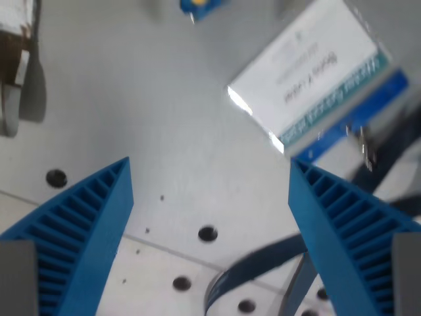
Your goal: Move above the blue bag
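Looking through the wrist view, the tool (210,197) was spread wide, gripping nothing, over bare grey tabletop (164,131). A white-and-blue name card on a lanyard, not the blue bag, sat in the upper right of the frame, well off center. A blue scrap (197,5) peeked in at the top edge. So I'd say the move wasn't finished.

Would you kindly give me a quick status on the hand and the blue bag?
Hand open, empty, fingers spread. Blue bag not clearly identifiable; small blue object at top edge. White card with lanyard lies on the table ahead, wrist view's right.
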`<state>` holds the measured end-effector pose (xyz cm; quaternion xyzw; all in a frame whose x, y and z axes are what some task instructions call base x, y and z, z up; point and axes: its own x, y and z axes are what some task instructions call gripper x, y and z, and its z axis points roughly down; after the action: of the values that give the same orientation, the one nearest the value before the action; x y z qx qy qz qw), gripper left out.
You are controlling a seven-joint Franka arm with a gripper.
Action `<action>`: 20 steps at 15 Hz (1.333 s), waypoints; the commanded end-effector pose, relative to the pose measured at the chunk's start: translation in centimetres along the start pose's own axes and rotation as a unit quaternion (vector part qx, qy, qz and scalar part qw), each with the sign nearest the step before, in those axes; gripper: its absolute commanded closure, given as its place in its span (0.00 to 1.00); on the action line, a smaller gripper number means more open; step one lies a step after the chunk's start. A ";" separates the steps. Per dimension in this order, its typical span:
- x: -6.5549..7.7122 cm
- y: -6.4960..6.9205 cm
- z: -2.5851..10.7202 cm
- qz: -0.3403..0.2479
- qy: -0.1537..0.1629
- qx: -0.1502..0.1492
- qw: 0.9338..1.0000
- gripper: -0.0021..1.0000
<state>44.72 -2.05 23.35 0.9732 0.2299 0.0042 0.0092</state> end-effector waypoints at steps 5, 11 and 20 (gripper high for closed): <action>3.8 -0.5 1.8 -0.176 0.018 0.029 0.984 0.00; 6.9 -1.1 3.6 -0.239 0.027 0.030 0.970 0.00; 10.6 -1.5 5.7 -0.279 0.038 0.028 0.959 0.00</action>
<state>52.93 3.86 17.73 0.9066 0.4215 0.0158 0.0134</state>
